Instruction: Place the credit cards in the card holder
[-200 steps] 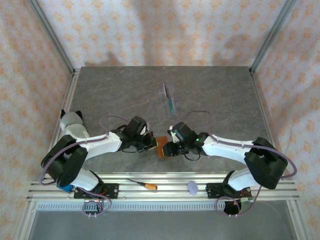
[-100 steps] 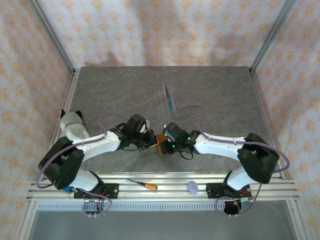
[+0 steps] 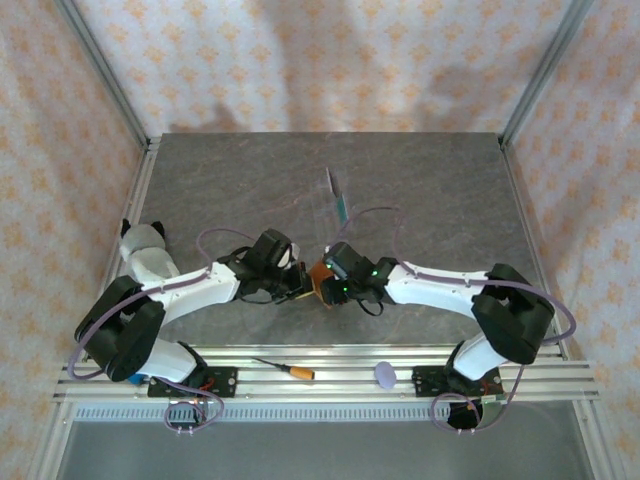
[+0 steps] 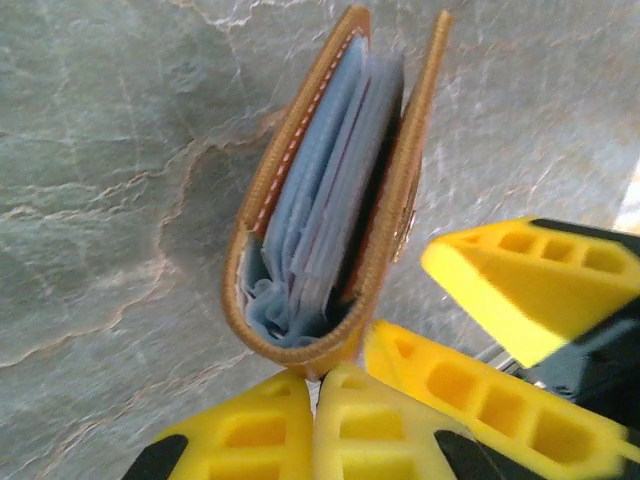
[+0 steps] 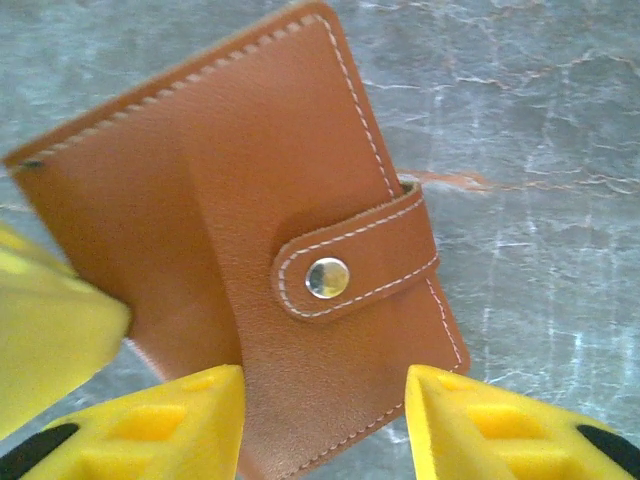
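Two wrist views | left: card holder [image 4: 330, 200] pockets [image 4: 300, 290] | right: snap [image 5: 327, 278]

Brown leather card holder [image 5: 250, 240], white-stitched, up on edge near front of table [image 3: 200, 190], gaping slightly; greyish pockets inside, silver snap [image 5: 327, 278] on strap. Teal-green card [image 3: 343, 209] well behind, edge-up.

White arms [image 3: 195, 288], black joints [image 3: 512, 322], lilac cables [image 3: 372, 211], yellow ribbed fingers [image 4: 520, 280]
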`<state>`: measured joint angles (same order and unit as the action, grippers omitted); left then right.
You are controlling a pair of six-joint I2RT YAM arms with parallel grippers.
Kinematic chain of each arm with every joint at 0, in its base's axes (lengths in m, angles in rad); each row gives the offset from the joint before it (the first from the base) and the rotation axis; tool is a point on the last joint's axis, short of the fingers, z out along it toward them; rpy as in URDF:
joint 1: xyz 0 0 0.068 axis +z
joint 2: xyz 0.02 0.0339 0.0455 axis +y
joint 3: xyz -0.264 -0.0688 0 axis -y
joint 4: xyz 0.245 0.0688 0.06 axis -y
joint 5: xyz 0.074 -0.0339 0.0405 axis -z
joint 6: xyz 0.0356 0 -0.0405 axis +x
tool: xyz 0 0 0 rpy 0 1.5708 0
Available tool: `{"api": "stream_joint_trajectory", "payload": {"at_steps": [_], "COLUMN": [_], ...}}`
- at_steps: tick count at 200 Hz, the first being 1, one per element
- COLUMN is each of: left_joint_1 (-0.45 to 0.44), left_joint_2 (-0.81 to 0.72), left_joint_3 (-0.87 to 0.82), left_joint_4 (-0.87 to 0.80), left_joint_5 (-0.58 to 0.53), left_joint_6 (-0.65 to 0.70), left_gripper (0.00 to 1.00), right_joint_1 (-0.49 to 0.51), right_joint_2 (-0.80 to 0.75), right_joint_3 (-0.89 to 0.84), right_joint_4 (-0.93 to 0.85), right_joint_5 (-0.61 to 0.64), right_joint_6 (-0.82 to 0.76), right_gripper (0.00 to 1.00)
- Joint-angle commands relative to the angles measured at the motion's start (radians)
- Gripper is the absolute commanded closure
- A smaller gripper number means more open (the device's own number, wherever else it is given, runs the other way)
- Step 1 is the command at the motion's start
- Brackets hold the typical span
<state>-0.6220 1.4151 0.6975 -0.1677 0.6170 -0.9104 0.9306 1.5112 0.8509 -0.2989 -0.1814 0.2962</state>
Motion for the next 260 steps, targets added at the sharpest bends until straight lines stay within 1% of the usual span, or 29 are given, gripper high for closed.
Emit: {"api": "stream_joint_trajectory", "payload": {"at_steps": [1, 12, 22, 30, 47, 68, 80, 101, 117, 133, 150, 170, 186, 207, 220, 244, 249, 260], "left_joint_1": [-0.005, -0.003, 0.006, 0.013, 0.023, 0.033, 0.032, 0.033, 0.033, 0.031, 0.033, 0.031, 0.033, 0.036, 0.036, 0.035, 0.036, 0.036], "left_joint_2": [-0.024, -0.017, -0.006, 0.001, 0.019, 0.049, 0.046, 0.013, -0.014, -0.038, -0.04, -0.033, -0.027, 0.0, 0.028, 0.076, 0.079, 0.079], "left_joint_3": [0.064, 0.071, 0.07, 0.066, 0.048, 0.037, 0.024, -0.052, -0.096, -0.145, -0.174, -0.171, -0.17, -0.149, -0.155, -0.158, -0.158, -0.163], "left_joint_4": [-0.164, -0.185, -0.18, -0.167, -0.114, -0.069, -0.056, 0.028, 0.046, 0.081, 0.112, 0.126, 0.159, 0.174, 0.242, 0.33, 0.338, 0.357], "left_joint_5": [-0.068, -0.09, -0.085, -0.078, -0.067, -0.048, -0.047, -0.046, -0.059, -0.077, -0.089, -0.091, -0.105, -0.106, -0.075, -0.023, -0.02, -0.023], "left_joint_6": [0.122, 0.152, 0.164, 0.166, 0.154, 0.137, 0.121, 0.065, 0.035, 0.003, -0.012, -0.017, -0.017, -0.012, -0.038, -0.068, -0.071, -0.079], "left_gripper": [1.0, 1.0, 1.0, 0.99, 0.87, 0.74, 0.7, 0.65, 0.63, 0.58, 0.55, 0.51, 0.49, 0.49, 0.51, 0.61, 0.65, 0.76], "right_joint_1": [-0.037, -0.068, -0.094, -0.118, -0.146, -0.148, -0.154, -0.158, -0.167, -0.167, -0.167, -0.165, -0.158, -0.152, -0.145, -0.132, -0.13, -0.123], "right_joint_2": [-0.055, -0.054, -0.054, -0.047, -0.021, 0.026, 0.048, 0.078, 0.105, 0.121, 0.136, 0.143, 0.139, 0.152, 0.159, 0.181, 0.184, 0.181], "right_joint_3": [0.008, 0.002, -0.013, -0.02, -0.023, -0.029, -0.03, -0.032, -0.035, -0.036, -0.045, -0.061, -0.079, -0.089, -0.105, -0.112, -0.11, -0.114], "right_joint_4": [-0.007, -0.011, 0.001, 0.011, 0.029, 0.058, 0.07, 0.087, 0.102, 0.121, 0.16, 0.213, 0.247, 0.273, 0.32, 0.37, 0.375, 0.395], "right_joint_5": [-0.088, -0.131, -0.149, -0.187, -0.243, -0.265, -0.292, -0.3, -0.304, -0.333, -0.385, -0.449, -0.479, -0.493, -0.51, -0.525, -0.526, -0.533], "right_joint_6": [-0.009, -0.008, 0.0, 0.006, 0.024, 0.04, 0.05, 0.048, 0.057, 0.058, 0.063, 0.102, 0.114, 0.137, 0.166, 0.193, 0.202, 0.216], "right_gripper": [0.5, 0.48, 0.46, 0.46, 0.45, 0.44, 0.45, 0.45, 0.45, 0.45, 0.51, 0.55, 0.56, 0.58, 0.59, 0.61, 0.62, 0.63]}}
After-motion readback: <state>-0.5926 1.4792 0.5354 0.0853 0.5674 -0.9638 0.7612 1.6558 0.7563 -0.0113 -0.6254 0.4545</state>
